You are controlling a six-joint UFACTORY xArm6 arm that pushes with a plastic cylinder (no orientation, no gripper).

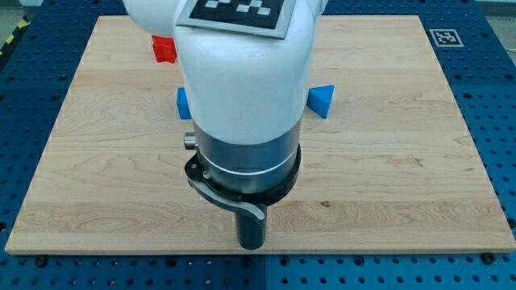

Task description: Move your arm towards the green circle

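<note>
The robot's white arm [242,72] filled the middle of the camera view, reaching down over a pale wooden board [403,161] that lay on a blue perforated table [496,97]. Below the white housing sat a dark cylindrical collar [246,173] with a grey lever-like clip, and from it the straight dark rod ran down to my tip [251,246], which stood near the view's bottom edge of the board, about midway across. The tool was a bare rod with nothing to open or close, and it held no block; whether the tip touched the wood could not be told from this angle.

The green circle named in the task was nowhere to be seen; the arm's bulk hid a large part of the board's centre and top. Three blocks showed. A red block [164,50], shape unclear, peeked out at the view's upper left beside the arm. A blue block [183,102] was partly hidden at the arm's left edge, shape not made out. A blue triangle [321,100] lay just off the arm's right side. All three sat well apart from the tip, toward the view's top. A black-and-white marker [444,37] was fixed at the board's upper right corner
</note>
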